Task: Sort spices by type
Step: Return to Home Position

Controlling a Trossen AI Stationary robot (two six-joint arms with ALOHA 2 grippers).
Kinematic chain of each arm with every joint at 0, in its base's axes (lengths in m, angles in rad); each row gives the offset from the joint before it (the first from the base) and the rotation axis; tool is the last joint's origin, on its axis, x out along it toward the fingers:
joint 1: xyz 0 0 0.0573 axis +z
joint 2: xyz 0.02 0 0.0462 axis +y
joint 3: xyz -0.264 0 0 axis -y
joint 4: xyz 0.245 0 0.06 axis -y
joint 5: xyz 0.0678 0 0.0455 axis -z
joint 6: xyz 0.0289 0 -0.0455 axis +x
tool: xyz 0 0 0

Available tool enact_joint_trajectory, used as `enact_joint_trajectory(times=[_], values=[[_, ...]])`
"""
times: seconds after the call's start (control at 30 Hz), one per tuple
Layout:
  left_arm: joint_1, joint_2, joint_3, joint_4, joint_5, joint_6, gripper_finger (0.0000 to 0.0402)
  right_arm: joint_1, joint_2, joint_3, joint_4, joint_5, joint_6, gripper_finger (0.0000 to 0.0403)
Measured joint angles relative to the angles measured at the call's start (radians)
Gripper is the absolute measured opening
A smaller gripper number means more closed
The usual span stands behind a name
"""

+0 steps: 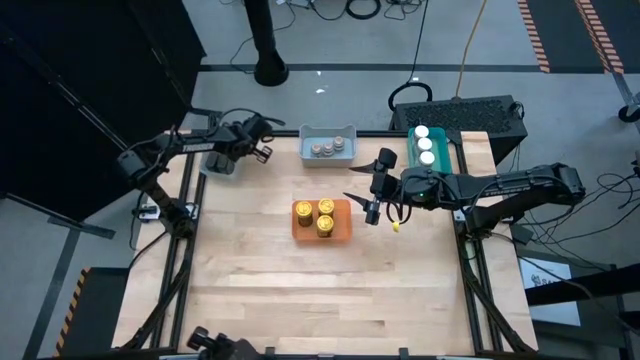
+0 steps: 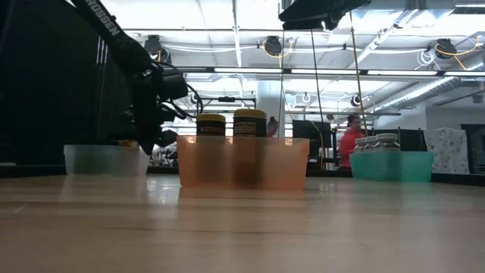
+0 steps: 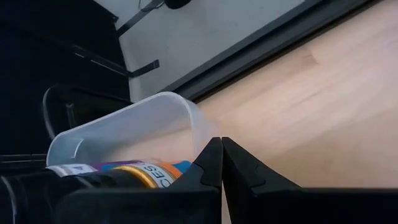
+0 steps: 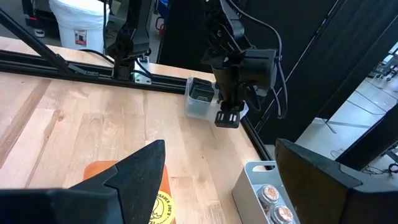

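**Where are the jars?**
Three yellow-lid jars [image 1: 325, 215] stand in the orange tray [image 1: 300, 230] in the middle of the table [image 1: 300, 295]. Three grey-lid jars [image 1: 328, 149] sit in the grey tray [image 1: 306, 138] at the far edge. Three white-lid jars [image 1: 426, 145] make a row in the teal tray [image 1: 448, 152] at the far right.

**And the clear tray [image 1: 213, 166]?**
It is at the far left. A jar [image 3: 140, 172] with a blue and orange label shows inside it.

**Where is the left gripper [image 3: 221, 146]?**
It is up in the air, just right of the clear tray. Its two fingers are pressed together, and nothing is between them.

**And the other one?**
The right gripper [image 1: 378, 187] hangs just right of the orange tray and does not touch it. Its fingers are spread wide and hold nothing.

**Is anyone around?**
Yes. A person [image 2: 350, 141] in a red top is far off in the room behind the table.
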Motion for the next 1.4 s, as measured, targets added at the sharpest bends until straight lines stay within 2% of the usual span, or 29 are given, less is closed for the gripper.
enact_joint_trajectory(times=[0.43, 0.7, 0.8, 0.9, 1.0, 1.07, 1.17, 1.23, 1.3, 1.4], values=[[0.045, 0.000, 0.000, 0.020, 0.000, 0.032, 0.0004, 0.000, 0.000, 0.000, 0.000, 0.000, 0.001, 0.0286], [0.045, 0.000, 0.000, 0.017, -0.002, 0.053, 0.0004, 0.000, 0.000, 0.000, -0.003, 0.000, 0.001, 0.0286], [0.013, -0.035, -0.001, -0.037, 0.022, 0.058, 0.0004, 0.000, 0.000, 0.000, -0.011, 0.003, 0.004, 0.0286], [-0.093, -0.128, -0.003, -0.137, 0.047, -0.002, 0.0004, 0.000, 0.000, 0.000, -0.013, -0.006, -0.017, 0.0286], [-0.320, -0.288, -0.059, -0.141, 0.026, -0.052, 0.0004, 0.001, 0.000, -0.043, 0.072, -0.160, -0.092, 0.0286], [-0.504, -0.403, -0.130, -0.010, 0.025, -0.012, 0.0004, 0.000, 0.002, -0.090, 0.200, -0.248, -0.117, 0.0286], [-0.697, -0.566, -0.289, 0.299, 0.139, 0.167, 0.0004, -0.022, -0.010, -0.146, 0.322, -0.249, -0.172, 0.0286], [-0.735, -0.674, -0.396, 0.494, 0.281, 0.257, 0.0004, -0.032, -0.036, -0.183, 0.345, -0.229, -0.192, 0.0286], [-0.707, -0.792, -0.470, 0.570, 0.413, 0.317, 0.0004, -0.034, -0.085, -0.222, 0.368, -0.235, -0.198, 0.0286], [-0.634, -0.939, -0.513, 0.551, 0.440, 0.311, 0.0004, -0.033, -0.202, -0.288, 0.396, -0.232, -0.201, 0.0286]])
